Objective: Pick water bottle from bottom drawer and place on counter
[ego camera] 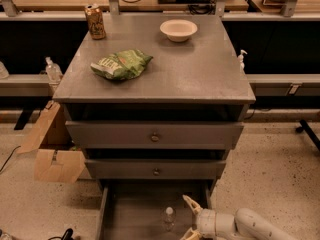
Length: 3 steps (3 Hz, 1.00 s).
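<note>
The water bottle (169, 218), small and clear with a white cap, stands upright on the floor of the open bottom drawer (130, 209). My gripper (189, 217) is inside the drawer just right of the bottle, open, with one finger (191, 203) above and one at the lower edge of the view. The fingers reach toward the bottle but do not close on it. The counter (190, 69) is the grey cabinet top above.
On the counter lie a green chip bag (120, 64), a tall printed can (95, 21) and a white bowl (178, 30). Two upper drawers with knobs are partly out. A cardboard box (52, 151) stands left of the cabinet. Pump bottles (52, 70) stand at the sides.
</note>
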{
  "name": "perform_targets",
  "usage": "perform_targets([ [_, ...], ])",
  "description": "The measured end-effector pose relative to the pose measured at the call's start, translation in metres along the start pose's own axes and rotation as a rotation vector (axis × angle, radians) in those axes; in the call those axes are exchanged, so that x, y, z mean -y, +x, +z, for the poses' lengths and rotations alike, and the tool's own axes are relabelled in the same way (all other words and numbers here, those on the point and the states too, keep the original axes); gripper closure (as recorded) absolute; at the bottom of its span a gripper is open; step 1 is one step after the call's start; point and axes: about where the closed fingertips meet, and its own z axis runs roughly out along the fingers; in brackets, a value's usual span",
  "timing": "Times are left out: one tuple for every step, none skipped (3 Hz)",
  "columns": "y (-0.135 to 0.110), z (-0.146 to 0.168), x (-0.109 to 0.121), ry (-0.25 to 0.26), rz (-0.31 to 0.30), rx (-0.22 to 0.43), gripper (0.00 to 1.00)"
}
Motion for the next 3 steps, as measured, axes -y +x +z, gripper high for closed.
perform_targets([
  [0.01,0.01,0.006,-0.014,-0.045,0.027,0.0],
  [0.021,0.019,0.023,-0.037,-0.103,0.054,0.0],
  [0.035,0.03,0.039,-0.059,-0.134,0.049,0.0],
])
